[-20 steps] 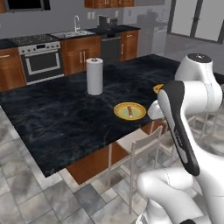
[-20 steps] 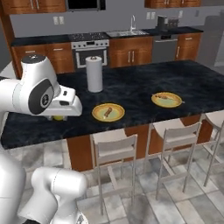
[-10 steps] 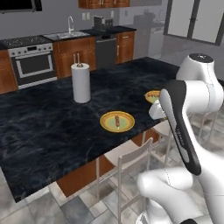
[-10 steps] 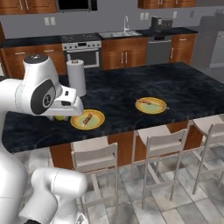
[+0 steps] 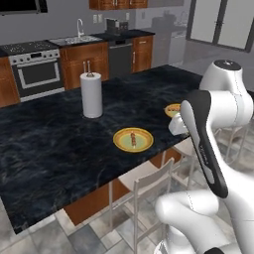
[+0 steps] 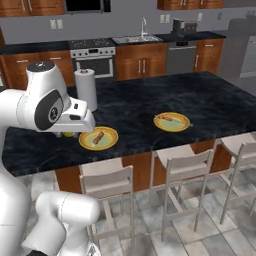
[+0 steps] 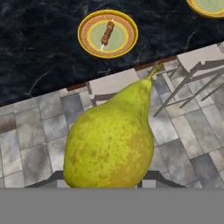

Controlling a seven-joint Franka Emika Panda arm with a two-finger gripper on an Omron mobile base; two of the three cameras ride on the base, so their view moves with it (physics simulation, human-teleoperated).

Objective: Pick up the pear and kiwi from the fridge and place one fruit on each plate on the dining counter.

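tool [image 7: 107, 186] closed partway around the pear [image 7: 111, 135] — fruit sits right between the finger tips, stem end pointing away from the camera, wide end at the tool. pear skin yellow-green, speckled with brownish blotches, teardrop shape with a thin curved stem. in the hand view it hangs over grey stone floor tiles and white-seated stools [image 7: 114, 84], just short of the worktop edge. in the right base view a bit of yellow-green [image 6: 68, 134] shows under the white hand, beside the near plate.

beyond the pear, the dining worktop [image 7: 39, 48] — glossy black marbled top, brown wooden base. near plate [image 7: 107, 33] round, flat, yellow with orange rim, a small skewer of reddish-brown meat on it; it lies on the worktop near the edge, ahead of the tool and apart from it. second plate [image 6: 172, 121] same look, farther along the same edge, well apart from the first.

white cylindrical paper towel roll [image 5: 91, 95] stands upright farther in on the worktop. back wall: steel oven [image 5: 37, 74], sink [image 5: 76, 39], brown wood cabinets.
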